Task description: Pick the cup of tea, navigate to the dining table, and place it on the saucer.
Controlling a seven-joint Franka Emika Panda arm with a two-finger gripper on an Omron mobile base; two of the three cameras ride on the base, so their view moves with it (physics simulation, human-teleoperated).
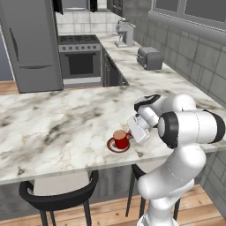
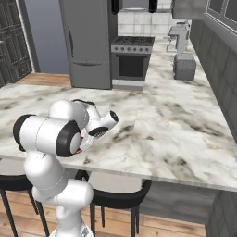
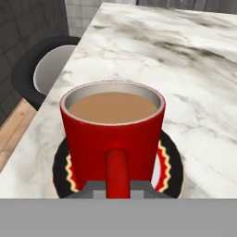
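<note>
Red cup of tea (image 3: 112,132): upright on the saucer (image 3: 172,159), directly ahead of the gripper (image 3: 117,189), handle pointing into it. Gripper: closed tight on the handle. Arm: bent low over the dining table (image 1: 53,128), hand tilted downward at cup height. Saucer sits near the table's front edge, above a black stool (image 3: 34,69); open marble lies beyond.

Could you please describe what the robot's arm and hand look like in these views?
The arm is glossy white, built of rounded, bulbous segments with dark, near-black bands and caps at the joints. A black ring faces the camera on the big elbow joint. The hand is a boxy, pale grey-white block at the wrist. Its two fingertips are small, flat and dark grey. No cables or markings show.
</note>
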